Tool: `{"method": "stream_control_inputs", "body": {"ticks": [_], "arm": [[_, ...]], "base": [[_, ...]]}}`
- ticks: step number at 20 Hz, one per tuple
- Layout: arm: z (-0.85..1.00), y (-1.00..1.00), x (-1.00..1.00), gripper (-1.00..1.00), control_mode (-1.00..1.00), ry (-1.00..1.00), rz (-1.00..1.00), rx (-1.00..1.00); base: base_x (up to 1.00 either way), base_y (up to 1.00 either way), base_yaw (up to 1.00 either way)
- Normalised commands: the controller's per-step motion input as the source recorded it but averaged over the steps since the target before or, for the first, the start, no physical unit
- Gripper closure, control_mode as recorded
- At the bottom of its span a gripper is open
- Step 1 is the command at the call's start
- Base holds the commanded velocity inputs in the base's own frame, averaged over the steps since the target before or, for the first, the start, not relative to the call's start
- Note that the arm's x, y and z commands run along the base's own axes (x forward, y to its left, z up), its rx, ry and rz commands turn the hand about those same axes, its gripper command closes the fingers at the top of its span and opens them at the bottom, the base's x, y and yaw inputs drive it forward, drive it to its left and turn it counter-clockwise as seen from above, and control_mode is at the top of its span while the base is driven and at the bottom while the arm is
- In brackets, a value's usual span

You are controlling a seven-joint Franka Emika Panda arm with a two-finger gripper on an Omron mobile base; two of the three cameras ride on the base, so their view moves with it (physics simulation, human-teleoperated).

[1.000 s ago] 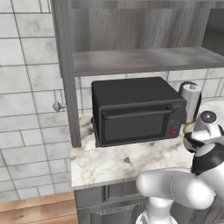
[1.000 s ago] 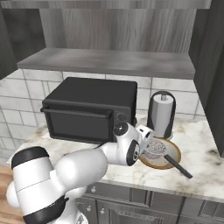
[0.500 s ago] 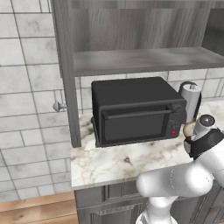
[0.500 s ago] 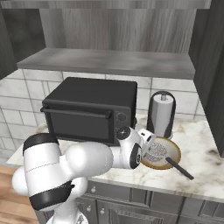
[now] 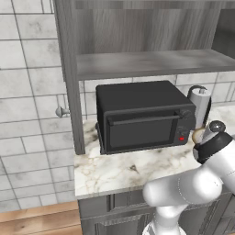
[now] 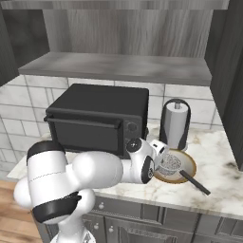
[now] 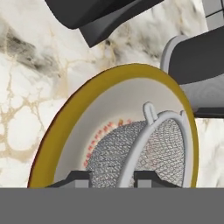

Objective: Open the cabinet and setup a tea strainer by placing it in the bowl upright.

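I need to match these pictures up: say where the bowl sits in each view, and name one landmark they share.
Left base view: the bowl is a sliver at right, behind the arm.
Right base view: centre-right on the counter, strainer inside it, handle running off lower right.
Hand view: fills the centre, mesh cup inside.
Shared landmark: the black oven, beside the bowl; its dark corner tops the hand view.

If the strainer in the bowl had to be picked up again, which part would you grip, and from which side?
Probably the handle. The strainer sits with its mesh cup inside the bowl, while the thin dark handle sticks out over the rim toward the counter's front right, clear of the paper towel roll. Come from above, fingers across the handle near the rim. The round mesh cup is wide and enclosed by the bowl.
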Motion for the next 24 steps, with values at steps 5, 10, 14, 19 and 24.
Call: {"method": "stream_control_inputs", "body": {"ticks": [5, 10, 14, 19, 24], "arm": [[0.0, 0.0, 0.01, -1.0, -1.0, 0.0, 0.0, 0.0], [0.0, 0.0, 0.0, -1.0, -1.0, 0.0, 0.0, 0.0], [0.0, 0.0, 0.0, -1.0, -1.0, 0.0, 0.0, 0.0], [0.33, 0.0, 0.0, -1.0, -1.0, 0.05, 0.0, 0.0], [0.42, 0.02, 0.0, -1.0, -1.0, 0.12, 0.0, 0.01]], "base": [[0.0, 0.0, 0.0], [0.0, 0.0, 0.0], [0.0, 0.0, 0.0], [0.0, 0.0, 0.0], [0.0, 0.0, 0.0]]}}
